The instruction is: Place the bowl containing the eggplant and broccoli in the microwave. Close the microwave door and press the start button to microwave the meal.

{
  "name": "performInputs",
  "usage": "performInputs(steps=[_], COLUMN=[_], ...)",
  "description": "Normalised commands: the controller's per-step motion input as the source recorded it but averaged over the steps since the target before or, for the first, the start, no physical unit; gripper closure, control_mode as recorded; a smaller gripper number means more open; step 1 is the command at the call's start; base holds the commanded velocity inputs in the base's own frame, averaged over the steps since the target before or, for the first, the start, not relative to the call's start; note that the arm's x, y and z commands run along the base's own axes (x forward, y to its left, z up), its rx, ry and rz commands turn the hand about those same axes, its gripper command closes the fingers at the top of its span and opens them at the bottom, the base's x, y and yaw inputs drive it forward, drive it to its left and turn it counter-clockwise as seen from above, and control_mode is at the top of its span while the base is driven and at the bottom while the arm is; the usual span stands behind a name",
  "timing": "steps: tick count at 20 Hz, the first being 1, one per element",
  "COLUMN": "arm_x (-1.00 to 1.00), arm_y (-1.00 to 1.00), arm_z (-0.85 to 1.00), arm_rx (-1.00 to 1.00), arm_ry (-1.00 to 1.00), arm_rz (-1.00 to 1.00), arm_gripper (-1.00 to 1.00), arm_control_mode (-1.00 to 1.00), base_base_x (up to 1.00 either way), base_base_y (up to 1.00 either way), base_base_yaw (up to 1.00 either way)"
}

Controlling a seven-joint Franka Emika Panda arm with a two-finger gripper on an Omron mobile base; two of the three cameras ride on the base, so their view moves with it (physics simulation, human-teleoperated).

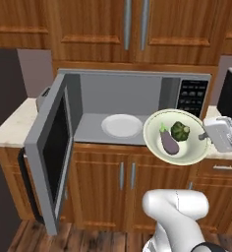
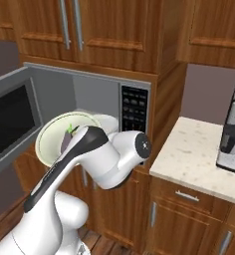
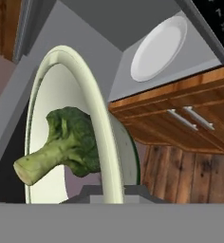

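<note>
The pale greenish-white bowl (image 1: 178,138) hangs in the air, tilted, in front of the right half of the open microwave (image 1: 132,106). My gripper (image 1: 205,136) is shut on the bowl's right rim. In the bowl lie the dark purple eggplant (image 1: 169,143) and the broccoli (image 1: 180,131). From the hand view the bowl's rim (image 3: 90,109) runs edge-on between the fingers, with the broccoli (image 3: 66,142) beside it. The microwave door (image 1: 51,147) stands swung wide open to the left. The black keypad panel (image 1: 192,97) is on the microwave's right side. My arm hides part of the bowl (image 2: 52,134) in the right base view.
A flat white plate (image 1: 121,125) lies on the microwave floor. A coffee machine (image 2: 233,132) stands on the counter (image 2: 194,154) to the right. A small toaster (image 1: 43,96) peeks out behind the open door. Wooden cabinets (image 1: 123,177) run below and above.
</note>
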Motion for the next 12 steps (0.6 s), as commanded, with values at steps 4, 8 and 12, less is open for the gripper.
performInputs(steps=[4,8,12], arm_x=[0.00,0.00,0.00], arm_y=[0.00,0.00,0.00], arm_z=[0.00,0.00,0.00], arm_rx=[0.00,0.00,0.00], arm_ry=[0.00,0.00,0.00], arm_rz=[0.00,0.00,0.00], arm_gripper=[1.00,1.00,1.00], arm_control_mode=[1.00,1.00,1.00], base_base_x=[-0.48,-0.47,-0.22], base_base_y=[0.17,0.22,0.20], base_base_yaw=[0.08,0.09,0.09])
